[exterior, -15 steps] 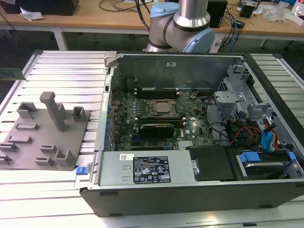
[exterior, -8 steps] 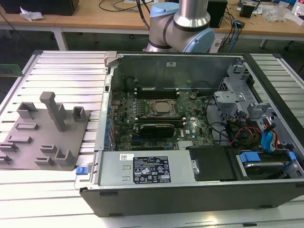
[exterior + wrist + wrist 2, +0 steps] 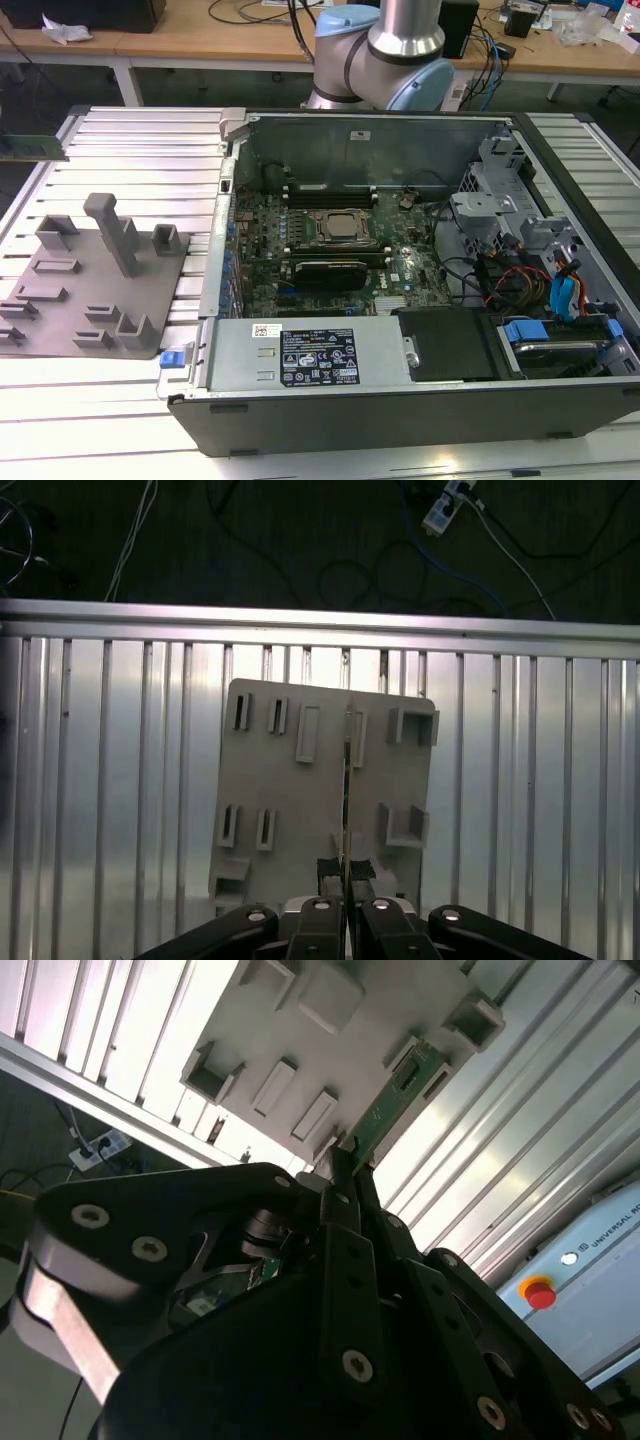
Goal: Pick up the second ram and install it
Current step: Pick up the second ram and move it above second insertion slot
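Note:
My gripper [image 3: 347,1165] is shut on the second ram [image 3: 392,1100], a narrow green board that sticks out beyond the fingertips. In the first wrist view the ram [image 3: 346,770] shows edge-on as a thin line rising from the closed fingers [image 3: 330,870]. It hangs in the air above the grey fixture plate [image 3: 290,810] without touching it. In the exterior view the green stick [image 3: 35,147] juts in at the left edge, above the ribbed table.
The open computer case [image 3: 400,400] lies at the exterior view's right, with the processor socket [image 3: 338,226] and dark memory slots [image 3: 322,264] inside. Upright posts [image 3: 118,232] rise from the fixture plate [image 3: 70,300]. The arm's base [image 3: 385,50] stands behind the case.

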Action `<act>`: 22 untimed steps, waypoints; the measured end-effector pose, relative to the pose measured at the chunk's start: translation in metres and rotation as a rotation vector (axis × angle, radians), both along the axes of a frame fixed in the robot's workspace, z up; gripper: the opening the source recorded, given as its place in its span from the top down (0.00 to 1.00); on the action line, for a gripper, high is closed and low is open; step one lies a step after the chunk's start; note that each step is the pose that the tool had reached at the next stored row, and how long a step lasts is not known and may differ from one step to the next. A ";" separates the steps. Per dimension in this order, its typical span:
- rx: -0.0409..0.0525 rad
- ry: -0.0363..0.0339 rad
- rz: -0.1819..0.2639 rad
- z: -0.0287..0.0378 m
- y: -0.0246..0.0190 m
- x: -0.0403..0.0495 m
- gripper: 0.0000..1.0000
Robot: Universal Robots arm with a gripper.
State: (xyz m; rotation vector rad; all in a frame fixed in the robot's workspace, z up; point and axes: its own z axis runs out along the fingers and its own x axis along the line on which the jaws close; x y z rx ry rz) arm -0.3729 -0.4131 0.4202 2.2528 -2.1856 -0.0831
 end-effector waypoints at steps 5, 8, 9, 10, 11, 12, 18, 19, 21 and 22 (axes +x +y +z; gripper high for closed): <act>-0.0001 0.0001 0.000 0.0000 0.0000 0.0140 0.86; 0.0000 0.0000 0.000 -0.0001 0.0001 0.0278 0.86; 0.0000 0.0001 0.000 0.0000 0.0001 0.0309 0.86; 0.0000 0.0001 0.000 -0.0001 0.0002 0.0373 0.86; 0.0000 0.0000 0.000 -0.0001 0.0004 0.0427 0.86; 0.0000 0.0000 0.000 -0.0001 0.0005 0.0478 0.86; 0.0000 0.0001 0.000 -0.0001 0.0016 0.0760 0.86; 0.0000 0.0000 0.000 -0.0002 0.0021 0.0816 0.86; 0.0000 0.0001 0.000 -0.0002 0.0025 0.0881 0.86; 0.0000 0.0001 0.000 -0.0002 0.0026 0.0903 0.86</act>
